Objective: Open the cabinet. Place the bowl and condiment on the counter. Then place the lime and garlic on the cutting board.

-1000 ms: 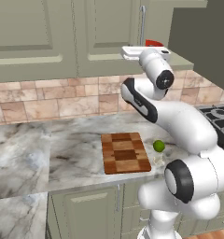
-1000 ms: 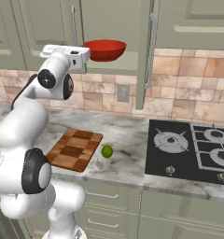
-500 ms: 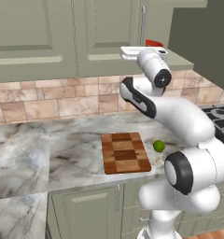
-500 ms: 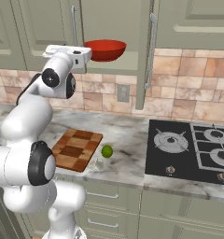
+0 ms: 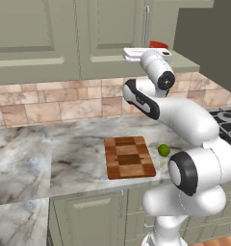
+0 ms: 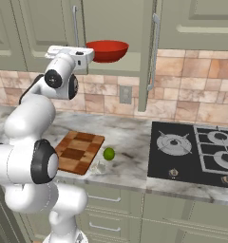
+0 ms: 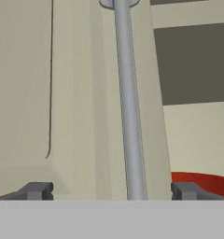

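Holding unchanged from a moment before, my claw (image 7: 112, 191) stood wide astride the cabinet (image 6: 120, 28) handle (image 7: 129, 107). Cabinet shelf held bowl (image 6: 107, 50). Lime (image 6: 109, 153) lay beside cutting board (image 6: 78, 152).

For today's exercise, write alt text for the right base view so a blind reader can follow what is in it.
A white robot arm lifts its open pincer to a sage-green wall cabinet, beside a red bowl on the shelf behind an open door. Below, on the marble counter, a lime lies beside a chequered cutting board, left of a black hob.
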### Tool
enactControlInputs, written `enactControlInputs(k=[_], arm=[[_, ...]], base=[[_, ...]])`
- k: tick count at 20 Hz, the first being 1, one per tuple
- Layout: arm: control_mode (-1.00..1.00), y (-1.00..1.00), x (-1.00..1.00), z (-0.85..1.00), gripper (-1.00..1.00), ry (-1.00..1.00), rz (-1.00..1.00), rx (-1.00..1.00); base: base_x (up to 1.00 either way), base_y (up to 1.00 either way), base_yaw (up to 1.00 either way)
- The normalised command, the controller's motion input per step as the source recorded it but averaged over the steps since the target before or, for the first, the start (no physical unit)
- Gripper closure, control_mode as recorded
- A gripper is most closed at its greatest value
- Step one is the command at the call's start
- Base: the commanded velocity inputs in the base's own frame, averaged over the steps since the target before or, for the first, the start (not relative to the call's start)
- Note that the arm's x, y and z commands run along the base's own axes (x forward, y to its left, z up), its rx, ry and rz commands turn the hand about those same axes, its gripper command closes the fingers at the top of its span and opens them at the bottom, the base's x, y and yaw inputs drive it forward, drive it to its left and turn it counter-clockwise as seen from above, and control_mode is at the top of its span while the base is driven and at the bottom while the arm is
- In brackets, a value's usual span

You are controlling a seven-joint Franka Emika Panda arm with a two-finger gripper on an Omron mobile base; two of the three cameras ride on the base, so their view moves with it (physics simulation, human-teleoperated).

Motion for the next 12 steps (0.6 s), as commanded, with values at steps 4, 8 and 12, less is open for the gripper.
enactControlInputs(k=[4,8,12], arm=[[-1.00,0.11,0.09,0.00,-1.00,0.00,0.00,0.00],[-1.00,0.18,0.08,0.00,-1.00,0.00,0.00,0.00],[-1.00,0.18,0.08,0.00,1.00,0.00,0.00,0.00]], base=[[0.00,0.00,0.00],[0.00,0.00,0.00],[0.00,0.00,0.00]])
